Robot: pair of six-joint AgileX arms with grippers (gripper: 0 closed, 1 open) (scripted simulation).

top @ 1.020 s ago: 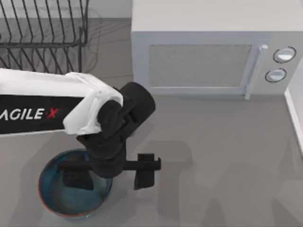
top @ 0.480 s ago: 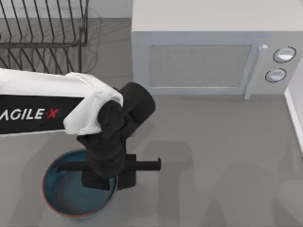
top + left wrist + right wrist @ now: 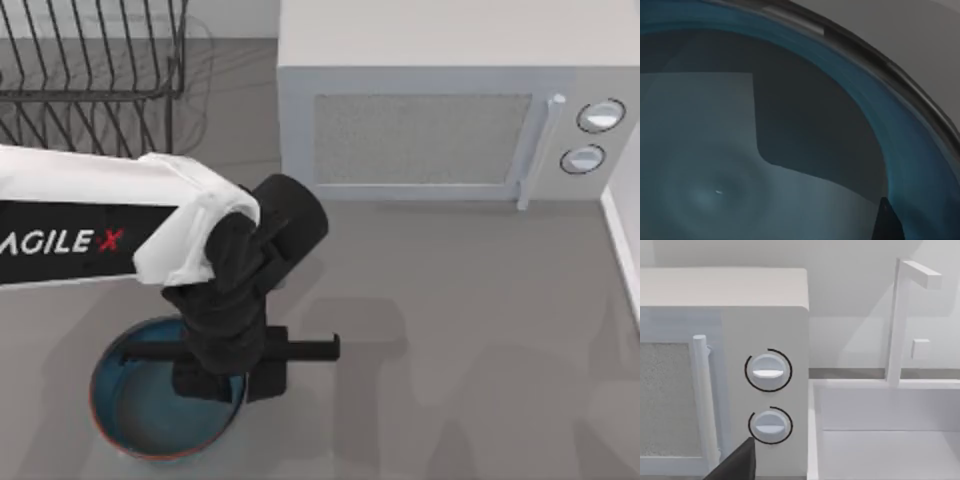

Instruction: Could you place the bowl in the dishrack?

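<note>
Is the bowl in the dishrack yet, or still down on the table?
Still on the table: the bowl sits near the front left, under the left gripper; the dishrack stands far back.

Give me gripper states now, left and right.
Left gripper: shut on the bowl rim, near the table's front left.
Right gripper: cannot be told; it faces the microwave.

What my own arm and the frame edges hide

My left gripper (image 3: 232, 378) and wrist cover the bowl (image 3: 150, 425) at its right rim, so I can't tell where rim and fingers meet. The dishrack (image 3: 95, 60) is cut off by the top view's top and left edges; the microwave (image 3: 450, 120) by its top edge.
</note>
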